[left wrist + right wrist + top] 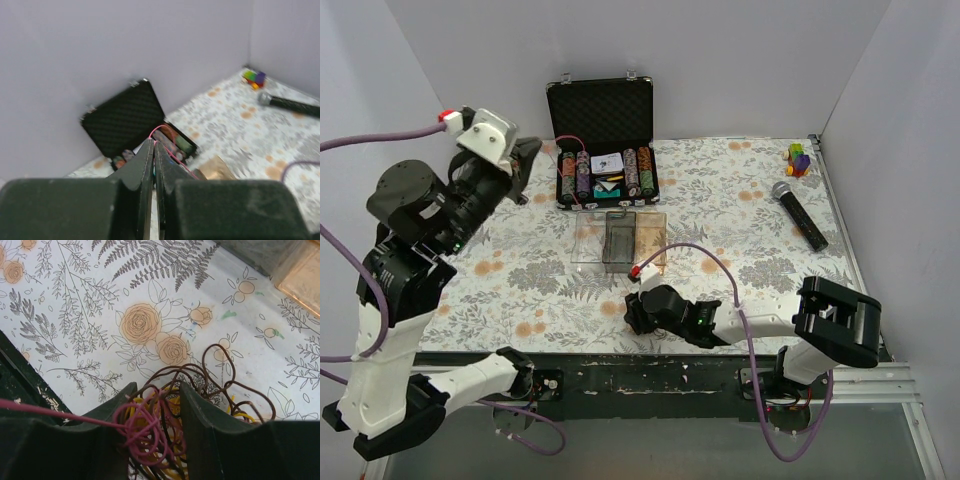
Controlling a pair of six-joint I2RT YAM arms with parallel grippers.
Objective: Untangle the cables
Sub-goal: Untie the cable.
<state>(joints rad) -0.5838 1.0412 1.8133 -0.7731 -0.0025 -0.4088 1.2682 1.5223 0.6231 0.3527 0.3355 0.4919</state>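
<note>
The cables (150,432) are a clump of pink-red, yellow and dark brown wire loops on the flowered table. My right gripper (157,390) is part open around this clump, low near the front edge (633,312). Brown loops (225,367) spill out past its right finger. A single pink strand (50,410) leaves the clump to the left, pulled straight. My left gripper (532,152) is raised high at the back left. Its jaws are pressed together (154,145) on a thin pink cable (172,156), which trails down from the tips towards the table.
An open black case (605,170) with poker chips stands at the back centre. A clear plastic tray (618,238) lies in front of the case. A microphone (800,215) and coloured blocks (799,158) are at the back right. Walls close in the table on three sides.
</note>
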